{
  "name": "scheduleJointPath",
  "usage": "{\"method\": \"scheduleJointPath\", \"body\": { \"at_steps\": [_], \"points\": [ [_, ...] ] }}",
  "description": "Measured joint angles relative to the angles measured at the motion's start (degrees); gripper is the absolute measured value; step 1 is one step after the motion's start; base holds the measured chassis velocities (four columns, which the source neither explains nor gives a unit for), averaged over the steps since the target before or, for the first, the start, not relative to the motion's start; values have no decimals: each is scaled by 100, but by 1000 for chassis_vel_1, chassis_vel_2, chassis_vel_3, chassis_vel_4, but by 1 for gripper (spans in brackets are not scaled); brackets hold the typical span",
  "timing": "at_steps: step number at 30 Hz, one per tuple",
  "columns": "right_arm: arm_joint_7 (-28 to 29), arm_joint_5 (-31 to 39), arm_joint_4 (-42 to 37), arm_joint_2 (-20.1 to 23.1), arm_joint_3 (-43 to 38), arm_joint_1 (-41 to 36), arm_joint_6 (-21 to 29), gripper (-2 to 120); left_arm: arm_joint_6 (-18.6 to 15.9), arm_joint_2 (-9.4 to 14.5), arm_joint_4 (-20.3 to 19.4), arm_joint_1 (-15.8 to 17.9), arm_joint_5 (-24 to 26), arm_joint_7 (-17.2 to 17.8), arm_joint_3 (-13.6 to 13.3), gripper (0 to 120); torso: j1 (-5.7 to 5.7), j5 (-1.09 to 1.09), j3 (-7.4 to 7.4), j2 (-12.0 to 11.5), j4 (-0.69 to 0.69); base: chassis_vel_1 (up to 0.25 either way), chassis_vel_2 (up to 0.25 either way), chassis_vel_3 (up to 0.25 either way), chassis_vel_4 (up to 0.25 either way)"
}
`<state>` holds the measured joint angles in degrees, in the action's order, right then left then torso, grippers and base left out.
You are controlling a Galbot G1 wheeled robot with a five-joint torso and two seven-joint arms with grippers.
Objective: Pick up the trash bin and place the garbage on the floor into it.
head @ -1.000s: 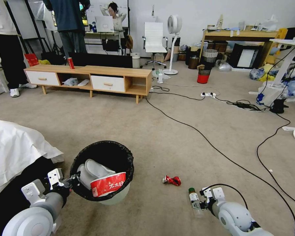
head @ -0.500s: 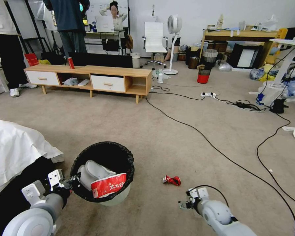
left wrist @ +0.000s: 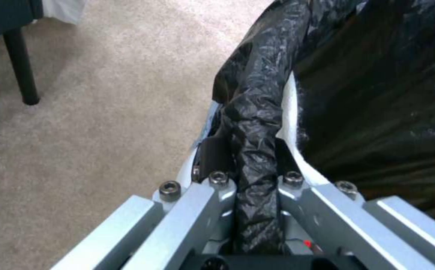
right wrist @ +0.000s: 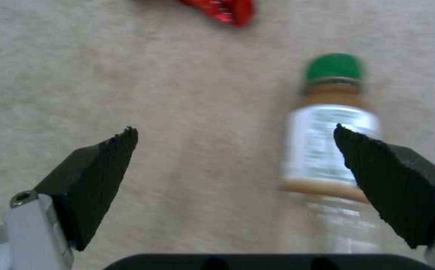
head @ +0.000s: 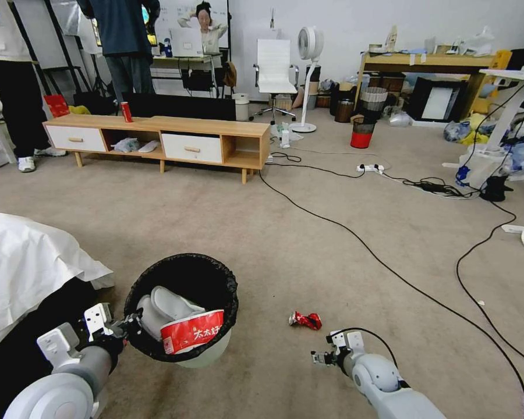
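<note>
The trash bin (head: 211, 352) hangs tilted above the floor (head: 262, 233), its black-bag rim (left wrist: 257, 112) pinched by my shut left gripper (head: 130, 323) (left wrist: 253, 176). Inside lie a red-and-white noodle cup (head: 192, 331) and pale white pieces (head: 169, 299). A crushed red can (head: 304, 319) (right wrist: 222, 9) lies on the carpet right of the bin. Just short of the can, my right gripper (head: 322, 356) (right wrist: 235, 150) is open and low over the carpet. The green-capped bottle (right wrist: 327, 142) lies lengthwise beside one fingertip (right wrist: 377, 176), partly inside the gap and untouched.
A white cloth-covered piece (head: 23, 262) stands close on the left. Black cables (head: 355, 238) cross the carpet ahead and to the right. Farther off stand a low wooden cabinet (head: 157, 139) and a red-bottomed mesh bin (head: 361, 132).
My right arm has swung left and forward, so it now covers the bottle in the head view. The held bin has dropped slightly.
</note>
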<state>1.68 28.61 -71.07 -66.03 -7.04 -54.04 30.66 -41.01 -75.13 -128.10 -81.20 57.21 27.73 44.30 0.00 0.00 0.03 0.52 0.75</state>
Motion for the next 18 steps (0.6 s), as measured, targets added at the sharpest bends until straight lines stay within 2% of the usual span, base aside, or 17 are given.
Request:
{"method": "scheduleJointPath", "body": {
  "at_steps": [9,18],
  "points": [
    [6,10,-294,335,-327,-122,15,100,3,4,40,46,0,-4,-14,3,0,-1,0,0,1,0,0,0,0],
    [1,-3,-148,234,-379,-109,-32,100,4,12,18,36,0,-4,-15,3,0,0,0,0,0,0,0,0,0]
  ]
}}
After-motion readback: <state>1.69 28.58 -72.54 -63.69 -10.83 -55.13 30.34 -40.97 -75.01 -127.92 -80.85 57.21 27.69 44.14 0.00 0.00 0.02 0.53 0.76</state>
